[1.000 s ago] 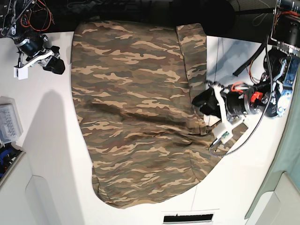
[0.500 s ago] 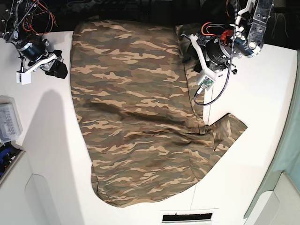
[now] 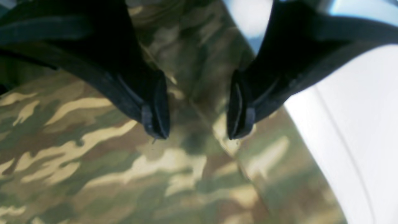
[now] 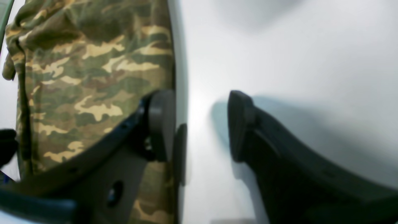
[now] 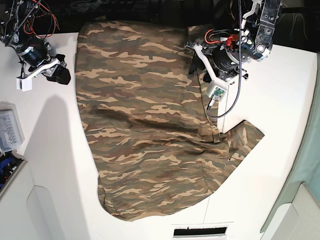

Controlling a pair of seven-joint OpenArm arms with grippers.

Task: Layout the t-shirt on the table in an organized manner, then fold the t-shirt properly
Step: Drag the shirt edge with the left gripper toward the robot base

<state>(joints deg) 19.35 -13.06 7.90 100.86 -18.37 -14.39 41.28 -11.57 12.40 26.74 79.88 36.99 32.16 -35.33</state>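
While spread flat, the t-shirt (image 5: pixel 145 125) shows camouflage wrinkles.

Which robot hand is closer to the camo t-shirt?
The left. The left end effector hangs right over the t-shirt near its folded edge, jaws apart. The right end effector sits over bare table beside the shirt's other edge.

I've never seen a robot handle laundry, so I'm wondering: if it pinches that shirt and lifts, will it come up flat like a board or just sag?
Probably sag: the shirt lies limp on the table, with soft wrinkles and a folded strip at one edge. It likely drags rather than slides, since the wrinkles show it bunching. It looks light, thin cloth.
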